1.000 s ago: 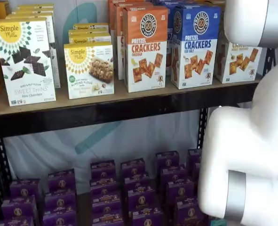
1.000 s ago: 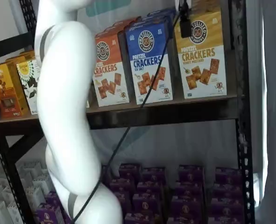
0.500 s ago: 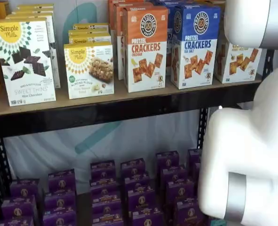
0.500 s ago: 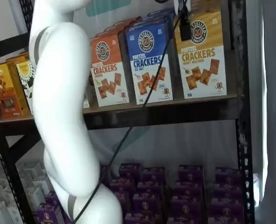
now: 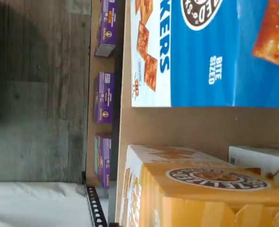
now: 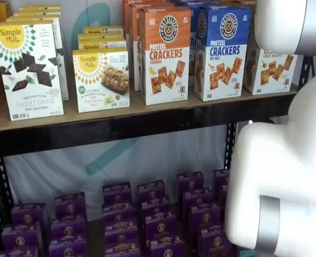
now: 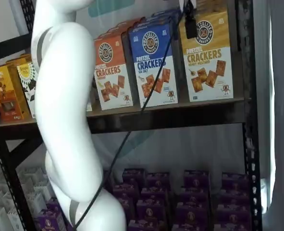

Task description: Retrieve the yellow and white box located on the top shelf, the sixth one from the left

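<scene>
Yellow and white box [image 7: 207, 55] upright at the right end of the top shelf [image 7: 170, 115], just beside the blue crackers carton [image 7: 154, 62]; orange crackers carton [image 7: 110, 72] next along. Same box partly hidden behind the white arm [image 6: 286, 171] in a shelf view [image 6: 268, 69]. Gripper [image 7: 190, 21] seen only as a dark finger with a cable at the frame's upper edge, in front of the box; finger spacing impossible to tell. Purple boxes [image 6: 152, 214] on the level below. Wrist view: yellow carton top [image 5: 210, 189] near, blue carton [image 5: 210, 52] beside it.
</scene>
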